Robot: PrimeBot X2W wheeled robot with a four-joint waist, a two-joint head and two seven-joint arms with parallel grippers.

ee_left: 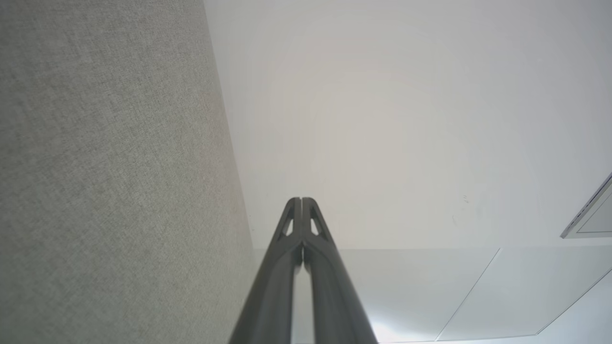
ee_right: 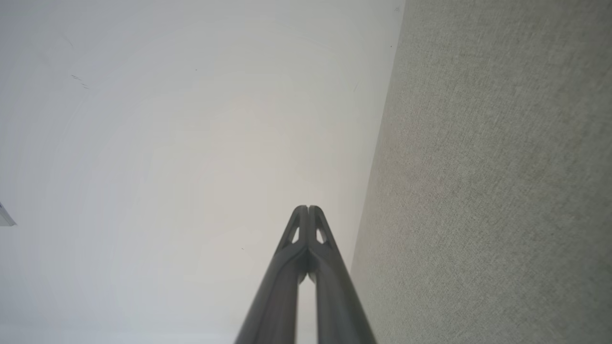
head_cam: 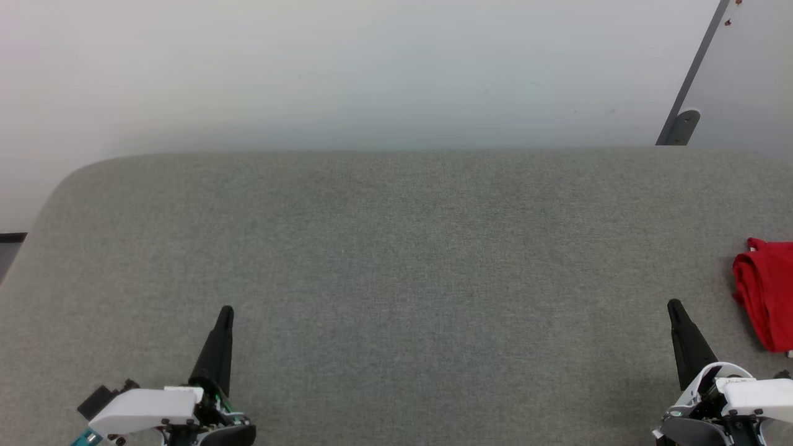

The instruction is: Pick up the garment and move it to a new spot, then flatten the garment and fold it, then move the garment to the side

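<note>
Head view: the garment (head_cam: 768, 294) lies on the grey table (head_cam: 396, 248) as a bunch of soft red folds. My right gripper (head_cam: 674, 305) has its fingers pressed together on nothing; it stands near the garment, to its left and nearer me, not touching. My left gripper (head_cam: 225, 311), also closed and empty, is well apart from the garment, far to its left. This fits a heap waiting to be fetched or a folded shirt already set aside. Either way, I judge both tips belong off the cloth until more of it is seen.

Left wrist view: my left gripper's tips meet, with table and pale wall beyond.

Right wrist view: my right gripper's tips also meet.

The frame edge cuts off most of the garment. I cannot make out sleeves, trim or number, nor whether it is neatly folded or crumpled.
</note>
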